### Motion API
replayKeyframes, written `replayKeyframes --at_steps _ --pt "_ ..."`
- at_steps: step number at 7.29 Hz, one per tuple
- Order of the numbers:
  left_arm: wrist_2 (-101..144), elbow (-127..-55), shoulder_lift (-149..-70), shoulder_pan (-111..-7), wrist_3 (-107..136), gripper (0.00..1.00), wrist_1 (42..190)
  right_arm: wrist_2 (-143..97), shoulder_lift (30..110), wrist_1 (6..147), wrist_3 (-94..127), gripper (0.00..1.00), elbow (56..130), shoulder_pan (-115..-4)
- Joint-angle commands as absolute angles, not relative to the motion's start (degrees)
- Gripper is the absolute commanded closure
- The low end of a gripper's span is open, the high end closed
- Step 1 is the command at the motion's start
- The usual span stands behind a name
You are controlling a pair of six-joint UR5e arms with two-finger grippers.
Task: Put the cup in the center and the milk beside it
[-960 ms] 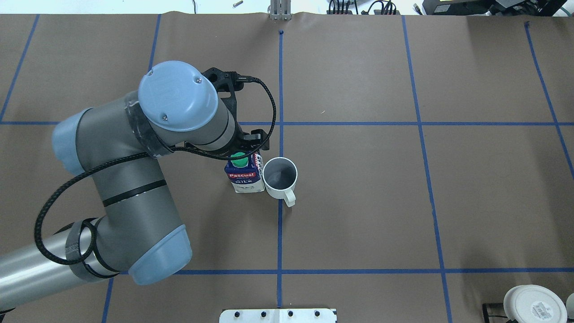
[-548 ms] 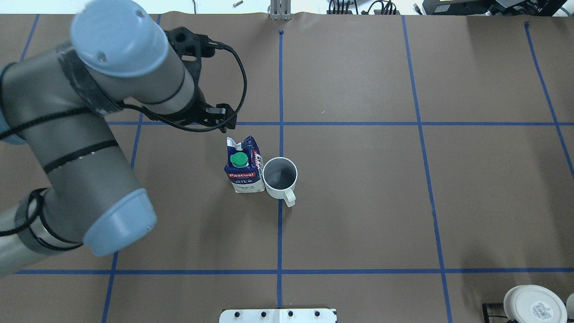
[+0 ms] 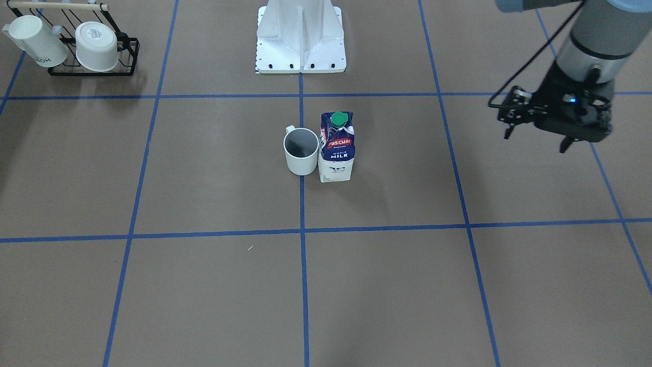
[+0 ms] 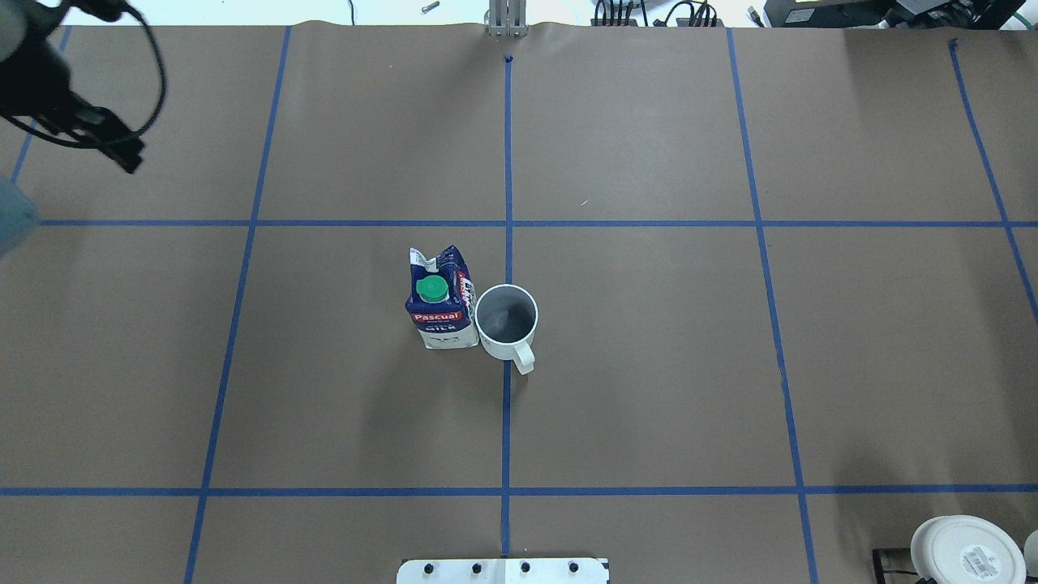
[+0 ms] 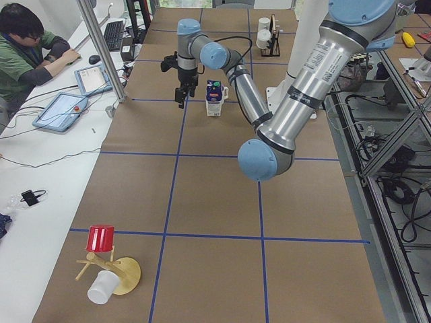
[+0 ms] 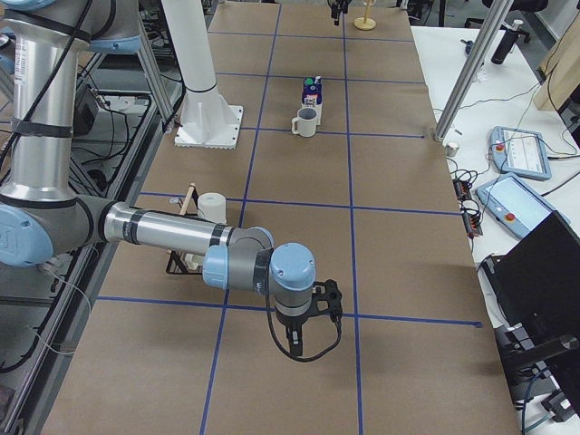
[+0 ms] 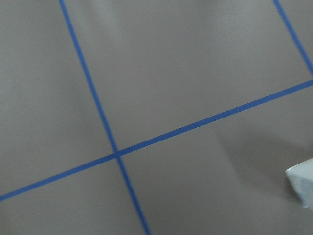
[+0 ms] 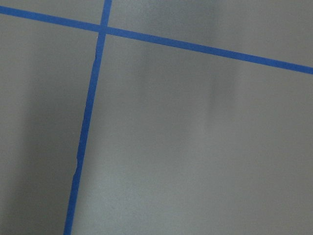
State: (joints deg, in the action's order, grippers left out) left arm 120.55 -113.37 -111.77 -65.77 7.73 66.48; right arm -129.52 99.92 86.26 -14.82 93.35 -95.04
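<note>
Starting with the center (image 4: 641, 365): both items stand there. Your left gripper (image 3: 539, 140) hangs spread and empty, well apart; the right gripper (image 6: 304, 340) is spread and empty too. Milk (image 4: 440, 312): probably squashy card, so pinch its flat sides. Cup (image 4: 506, 323), touching it: hard and likely slick, so take the wall. The carton reads "Pascual", "MILK".

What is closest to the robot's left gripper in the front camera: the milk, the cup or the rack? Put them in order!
From the left gripper, front-facing view:
1. Milk: middle of the table, on the gripper's side of the cup.
2. Cup: just past the milk.
3. Rack: opposite far corner.
</note>
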Motion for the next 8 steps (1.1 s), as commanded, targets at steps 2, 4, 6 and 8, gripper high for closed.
replayKeyframes --at_steps 2,4,6,8 --pt "121.5 -101.4 -101.1 -80.9 0.4 0.00 72.6 -129.5 99.8 86.3 -14.7 0.00 92.9 -95.0" --pt "122.9 -100.4 -86.4 -82.2 0.7 0.00 90.5 -129.8 99.8 86.3 -14.7 0.00 92.9 -95.0" --pt "129.2 -99.1 -78.8 -84.4 0.9 0.00 97.7 -129.2 99.4 86.6 -14.7 0.00 92.9 -95.0" --pt "134.0 -98.9 -78.6 -85.1 1.0 0.00 97.4 -129.4 99.4 86.4 -14.7 0.00 93.0 -95.0"
